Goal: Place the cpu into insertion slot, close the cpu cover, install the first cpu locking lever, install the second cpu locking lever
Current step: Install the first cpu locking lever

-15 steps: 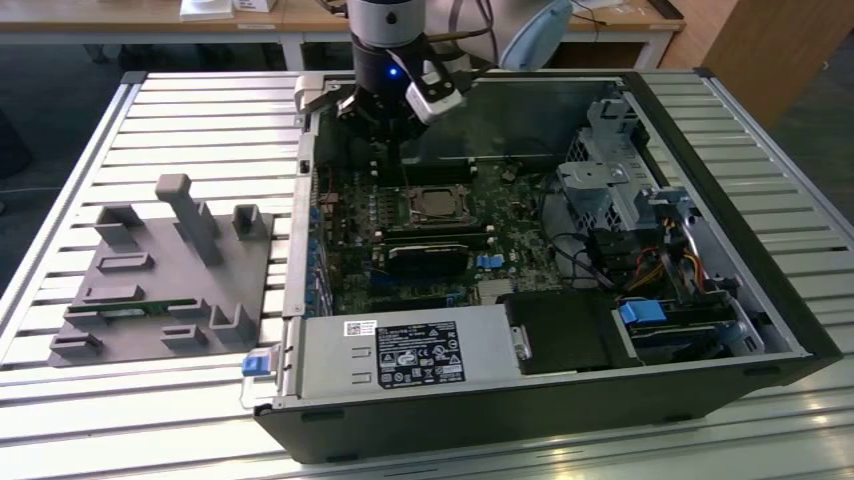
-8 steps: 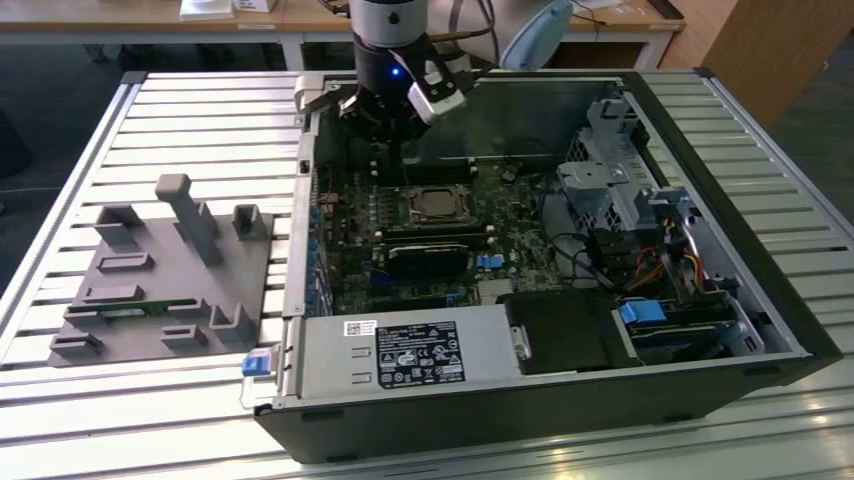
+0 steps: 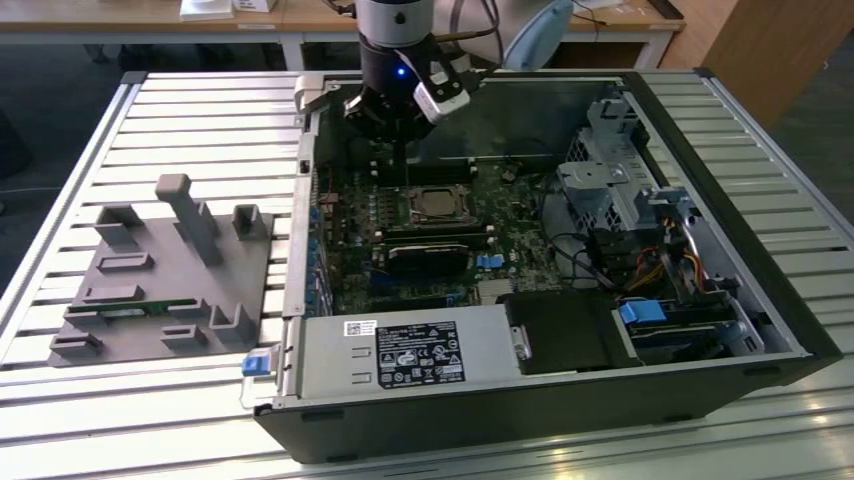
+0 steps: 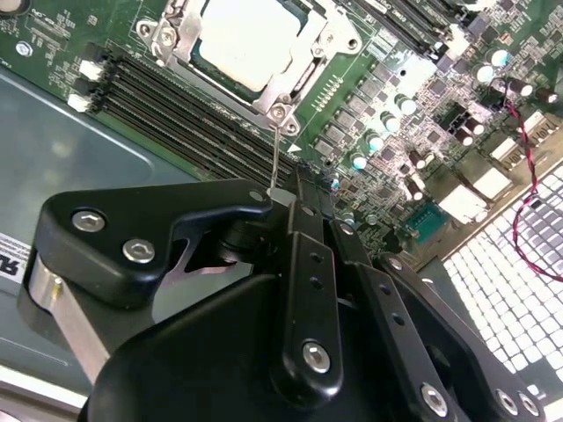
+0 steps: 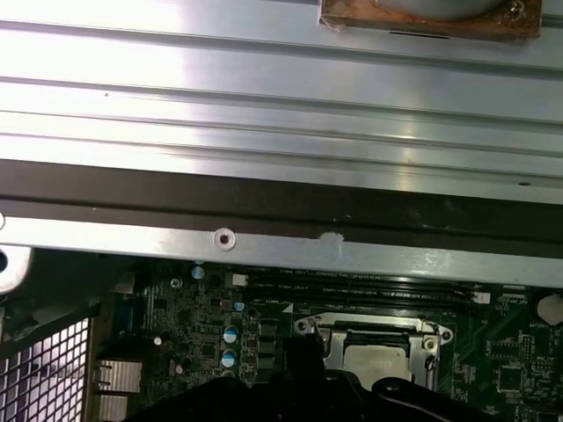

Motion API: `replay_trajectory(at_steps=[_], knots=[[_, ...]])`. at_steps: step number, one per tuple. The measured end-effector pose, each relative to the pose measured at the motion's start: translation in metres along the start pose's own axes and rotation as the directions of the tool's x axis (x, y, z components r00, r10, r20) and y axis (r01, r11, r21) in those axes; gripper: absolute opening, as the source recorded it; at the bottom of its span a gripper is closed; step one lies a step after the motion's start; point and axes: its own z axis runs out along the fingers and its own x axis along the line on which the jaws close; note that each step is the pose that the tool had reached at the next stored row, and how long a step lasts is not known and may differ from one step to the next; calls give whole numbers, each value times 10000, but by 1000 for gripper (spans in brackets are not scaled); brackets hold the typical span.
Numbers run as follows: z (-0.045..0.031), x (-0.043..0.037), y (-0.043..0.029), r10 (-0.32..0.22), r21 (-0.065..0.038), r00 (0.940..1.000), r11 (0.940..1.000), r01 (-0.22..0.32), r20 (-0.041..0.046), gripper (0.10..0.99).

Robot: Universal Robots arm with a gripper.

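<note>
Where the gripper is closed, the thin locking lever is pinched at its tip between the jaws. Beyond, the cpu cover is laid flat over the cpu, which is seated in the insertion slot.

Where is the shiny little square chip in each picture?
Exterior view: the small flat pale silvery square cpu sits mid-board inside the open black computer case.
Second wrist view: the cpu lies in its silver metal frame, beside long black slots.
First wrist view: it sits in the same frame, with black slots alongside.
Shared landmark: the green circuit board around it.
</note>
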Motion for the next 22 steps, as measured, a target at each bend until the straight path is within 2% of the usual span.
replay_trajectory(at_steps=[8, 16, 17, 19, 20, 22], knots=[[6, -79, -4, 1, 0, 10000, 10000, -1, 0, 106], [28, -291, -17, 0, 0, 10000, 10000, 0, -1, 106], [29, -296, -18, 0, -26, 10000, 10000, 0, 0, 106], [36, -297, -18, 7, -212, 10000, 9998, -6, 14, 106], [43, -297, -18, 7, -247, 10000, 9997, -7, 18, 106], [52, -299, -19, 9, -248, 10000, 9997, -9, 18, 106]])
